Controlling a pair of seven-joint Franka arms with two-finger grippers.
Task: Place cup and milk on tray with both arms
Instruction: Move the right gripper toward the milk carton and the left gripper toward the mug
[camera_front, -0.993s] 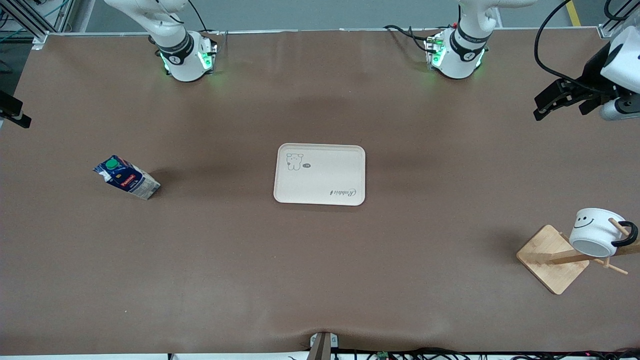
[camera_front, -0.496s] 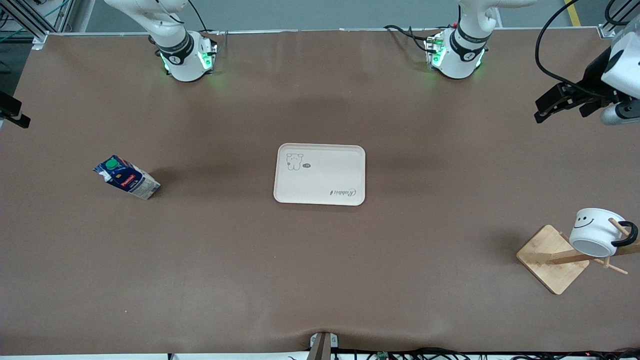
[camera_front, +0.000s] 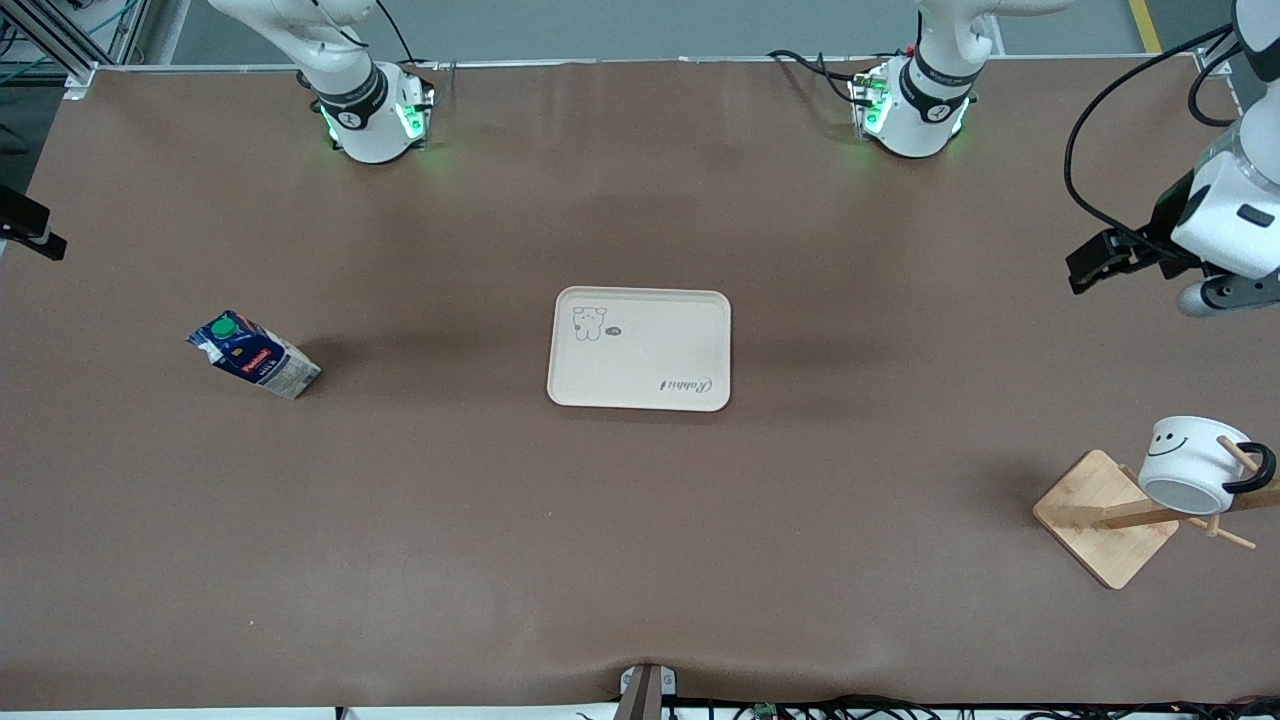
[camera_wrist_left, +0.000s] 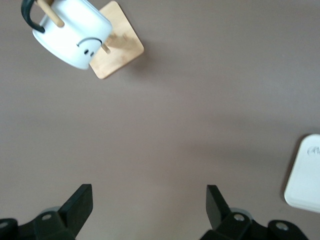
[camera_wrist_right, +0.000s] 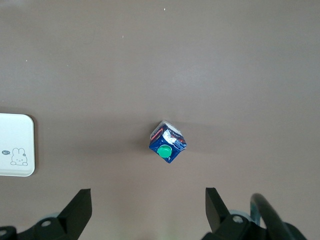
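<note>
Over the tabletop (camera_front: 640, 560) both my grippers hover, jaws wide and empty: left gripper (camera_wrist_left: 149, 207) near the rack-hung cup (camera_front: 1188, 465), right gripper (camera_wrist_right: 148, 210) above the milk (camera_front: 254, 355); tray (camera_front: 640, 385) mid-table.

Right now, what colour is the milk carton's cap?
Green; the cap shows best in the right wrist view.

The tray (camera_front: 639, 349) lies at the middle of the table (camera_front: 640, 560). The milk (camera_front: 254, 355) stands at its nine o'clock, well apart, toward the right arm's end. The cup (camera_front: 1192, 464) hangs on a wooden rack (camera_front: 1108, 517) at about four o'clock, nearer the front camera, toward the left arm's end.
</note>
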